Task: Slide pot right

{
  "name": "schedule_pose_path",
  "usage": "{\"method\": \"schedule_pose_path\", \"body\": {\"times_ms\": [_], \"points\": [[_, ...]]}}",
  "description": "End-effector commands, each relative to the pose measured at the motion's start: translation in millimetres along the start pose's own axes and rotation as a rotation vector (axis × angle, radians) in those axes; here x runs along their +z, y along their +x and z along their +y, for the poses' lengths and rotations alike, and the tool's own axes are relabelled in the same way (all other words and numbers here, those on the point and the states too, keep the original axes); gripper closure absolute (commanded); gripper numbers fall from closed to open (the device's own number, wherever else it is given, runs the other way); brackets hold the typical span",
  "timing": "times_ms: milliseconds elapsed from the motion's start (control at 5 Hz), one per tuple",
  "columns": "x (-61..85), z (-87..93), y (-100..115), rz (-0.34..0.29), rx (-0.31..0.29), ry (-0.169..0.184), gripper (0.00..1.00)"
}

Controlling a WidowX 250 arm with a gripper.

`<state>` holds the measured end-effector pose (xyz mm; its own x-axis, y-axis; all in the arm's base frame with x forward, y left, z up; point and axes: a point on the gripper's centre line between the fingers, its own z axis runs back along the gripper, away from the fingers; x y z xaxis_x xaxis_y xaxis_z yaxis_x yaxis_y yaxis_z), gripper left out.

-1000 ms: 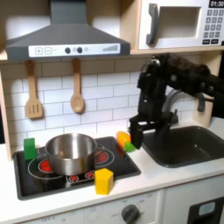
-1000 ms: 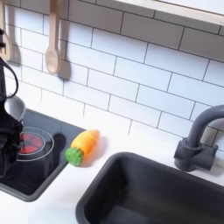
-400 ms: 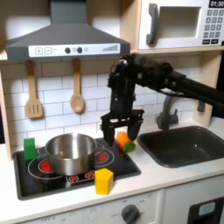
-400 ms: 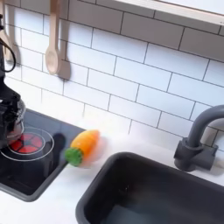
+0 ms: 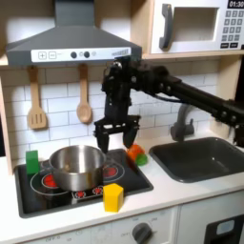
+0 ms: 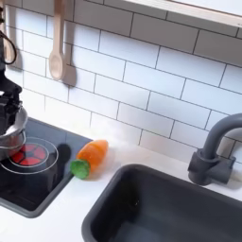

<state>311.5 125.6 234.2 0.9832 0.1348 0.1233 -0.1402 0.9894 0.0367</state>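
Note:
The shiny silver pot (image 5: 76, 167) stands in the middle of the black stove (image 5: 57, 197) in the first exterior view. My gripper (image 5: 115, 139) hangs open just above and to the right of the pot's rim, its fingers (image 5: 99, 142) spread apart with nothing between them. It does not touch the pot. In the second exterior view a black part of the arm (image 6: 8, 93) shows at the left edge, above a curved silver surface (image 6: 11, 126).
An orange carrot (image 5: 136, 152) (image 6: 89, 156) lies right of the stove, between it and the dark sink (image 5: 205, 157) (image 6: 161, 203). A yellow block (image 5: 113, 196) stands at the stove's front and a green block (image 5: 32, 161) at its left. Wooden spoons (image 5: 84, 103) hang on the wall.
The arm has swung left, from beside the sink to over the stove's right side next to the pot. The pot, carrot and blocks have not moved.

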Motion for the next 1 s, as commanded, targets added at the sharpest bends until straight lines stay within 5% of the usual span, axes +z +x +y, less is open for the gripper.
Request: {"method": "schedule_pose_path", "body": {"times_ms": [0, 400, 800], "points": [[-14.0, 20.2, 28.5, 0.018, 0.021, 0.022, 0.00], [-28.0, 33.3, 44.5, 0.047, 0.024, 0.022, 0.00], [-58.5, 32.4, 49.2, 0.108, 0.007, 0.004, 0.00]]}}
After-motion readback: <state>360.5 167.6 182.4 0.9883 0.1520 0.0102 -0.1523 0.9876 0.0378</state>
